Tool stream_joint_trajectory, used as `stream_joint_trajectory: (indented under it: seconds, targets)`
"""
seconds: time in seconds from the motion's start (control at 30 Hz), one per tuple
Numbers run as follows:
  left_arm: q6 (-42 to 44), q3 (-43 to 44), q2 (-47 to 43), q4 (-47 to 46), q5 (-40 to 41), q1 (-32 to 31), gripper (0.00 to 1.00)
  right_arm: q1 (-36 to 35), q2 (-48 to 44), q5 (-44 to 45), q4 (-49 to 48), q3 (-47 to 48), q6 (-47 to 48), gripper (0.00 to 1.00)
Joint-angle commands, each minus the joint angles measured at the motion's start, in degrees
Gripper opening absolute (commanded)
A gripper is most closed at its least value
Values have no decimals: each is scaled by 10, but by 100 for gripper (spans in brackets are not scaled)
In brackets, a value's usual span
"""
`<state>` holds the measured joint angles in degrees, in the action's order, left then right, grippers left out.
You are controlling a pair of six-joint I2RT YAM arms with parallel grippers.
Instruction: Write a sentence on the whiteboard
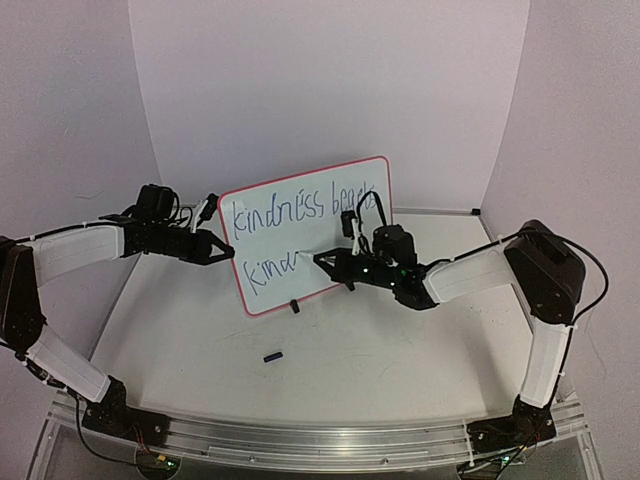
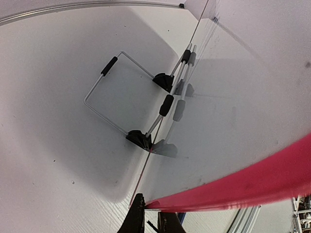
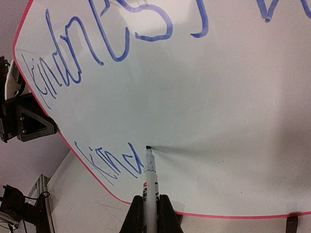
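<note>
The whiteboard (image 1: pixel 310 215) stands tilted on its two black feet at mid-table, red rimmed. The sentence (image 1: pixel 290 212) reads "kindness begets" on top and "kind" below; the right wrist view shows these blue letters (image 3: pixel 116 162). My right gripper (image 1: pixel 322 260) is shut on a white marker pen (image 3: pixel 150 182), its tip touching the board just right of the "d". My left gripper (image 1: pixel 228 251) is shut on the board's left red rim (image 2: pixel 233 187); the left wrist view shows the board's back and its wire stand (image 2: pixel 116 97).
A small dark blue pen cap (image 1: pixel 272 355) lies on the table in front of the board. The metal rail (image 1: pixel 320 435) runs along the near edge. White walls close in behind and at both sides.
</note>
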<state>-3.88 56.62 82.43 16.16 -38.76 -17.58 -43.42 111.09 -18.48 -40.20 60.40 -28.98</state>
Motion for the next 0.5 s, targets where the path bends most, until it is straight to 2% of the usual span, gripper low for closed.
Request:
stream_joint_trajectory:
  seconds: [0.0, 0.47]
  targets:
    - [34, 15, -8, 23, 26, -7, 0, 4, -11, 28, -21, -14, -11, 0]
    - [34, 15, -4, 23, 27, -9, 0, 4, -18, 17, -26, -53, -17, 0]
